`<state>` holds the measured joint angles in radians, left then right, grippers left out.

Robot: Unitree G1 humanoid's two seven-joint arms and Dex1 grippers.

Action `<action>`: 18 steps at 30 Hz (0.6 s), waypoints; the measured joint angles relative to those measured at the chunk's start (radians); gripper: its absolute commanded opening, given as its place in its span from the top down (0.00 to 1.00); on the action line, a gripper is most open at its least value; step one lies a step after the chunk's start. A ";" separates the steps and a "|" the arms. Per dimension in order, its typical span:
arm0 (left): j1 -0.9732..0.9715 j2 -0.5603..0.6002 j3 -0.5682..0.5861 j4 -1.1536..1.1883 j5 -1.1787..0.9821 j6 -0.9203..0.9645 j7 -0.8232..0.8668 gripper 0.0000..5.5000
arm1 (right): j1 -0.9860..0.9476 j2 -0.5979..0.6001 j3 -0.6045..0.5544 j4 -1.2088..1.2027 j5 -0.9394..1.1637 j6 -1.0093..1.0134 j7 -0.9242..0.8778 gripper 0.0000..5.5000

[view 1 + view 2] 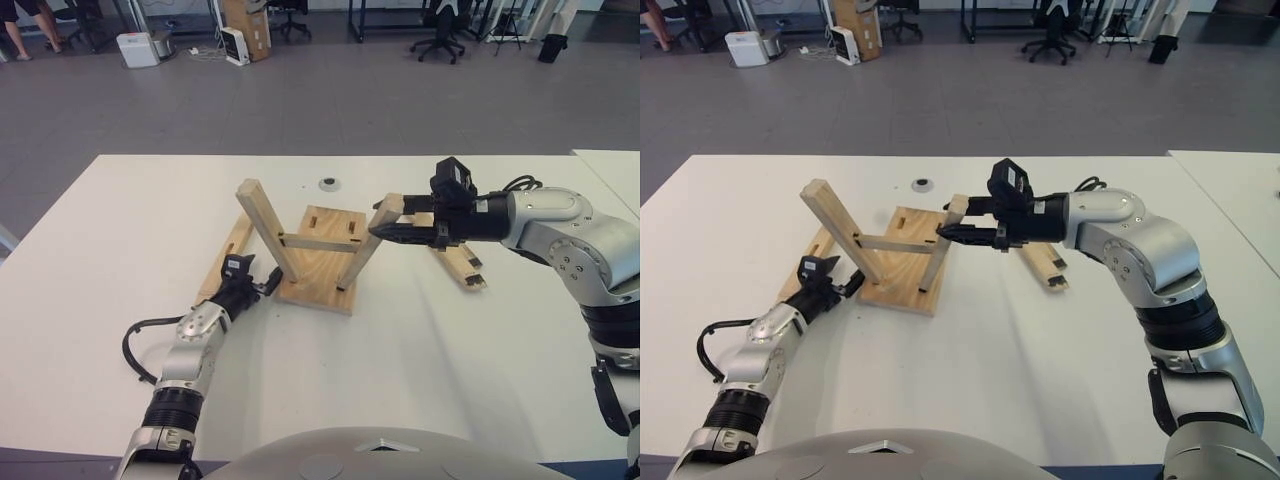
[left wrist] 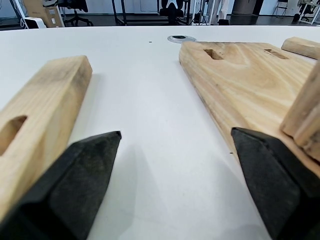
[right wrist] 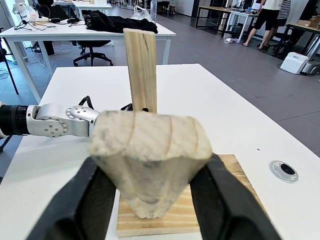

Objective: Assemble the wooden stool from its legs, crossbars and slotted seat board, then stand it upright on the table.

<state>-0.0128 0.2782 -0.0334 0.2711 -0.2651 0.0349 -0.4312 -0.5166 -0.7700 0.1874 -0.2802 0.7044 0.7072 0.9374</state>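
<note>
The slotted seat board [image 1: 318,272] lies flat on the white table [image 1: 420,360]. Two legs rise from it at a slant, a left leg [image 1: 268,230] and a right leg [image 1: 365,248], joined by a crossbar [image 1: 318,243]. My right gripper [image 1: 383,230] is shut on the right leg's top end [image 3: 150,160], with one finger [image 3: 82,205] on each side. My left gripper [image 1: 255,283] rests open on the table at the board's left edge. Its fingers [image 2: 75,185] straddle bare table between a loose leg [image 2: 40,110] and the board [image 2: 240,85].
More loose wooden pieces [image 1: 460,262] lie on the table under my right forearm. A round grommet [image 1: 328,183] sits in the tabletop behind the board. A second table [image 1: 610,165] adjoins at the far right. Office chairs and boxes stand on the floor beyond.
</note>
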 measured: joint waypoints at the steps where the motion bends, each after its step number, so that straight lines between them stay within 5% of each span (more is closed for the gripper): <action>1: 0.001 0.000 0.000 -0.001 0.000 0.000 0.005 0.26 | 0.000 -0.005 0.011 0.000 -0.004 -0.016 0.000 0.62; 17: -0.019 0.015 0.027 0.004 -0.003 0.044 -0.037 0.26 | 0.006 -0.012 0.052 0.035 0.004 -0.103 0.011 0.62; 18: -0.019 0.009 0.026 -0.001 -0.003 0.047 -0.038 0.26 | 0.008 -0.028 0.046 0.035 0.010 -0.103 0.022 0.56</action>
<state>-0.0320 0.2873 -0.0070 0.2704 -0.2685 0.0814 -0.4697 -0.5085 -0.7981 0.2336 -0.2451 0.7141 0.6043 0.9593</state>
